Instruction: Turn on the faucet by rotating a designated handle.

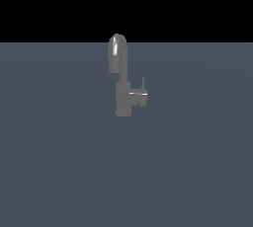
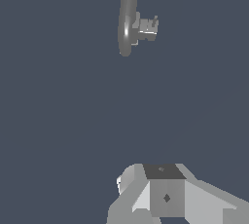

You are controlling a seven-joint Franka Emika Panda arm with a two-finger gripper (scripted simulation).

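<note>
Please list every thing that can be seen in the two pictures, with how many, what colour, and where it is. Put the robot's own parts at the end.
faucet: one, grey and glossy, standing upright on the floor near the middle of the exterior view; tall round-topped spout over a blocky body.
handle: one, grey, a short stub sticking out of the faucet body toward the exterior view's right, with a thin upright pin at its tip.
floor: one, flat blue-grey surface under the faucet; black background above it.
gripper: one, white and grey, seen only in the wrist view, apart from the faucet and touching nothing; its fingertips are pressed together, so it is shut.
</note>
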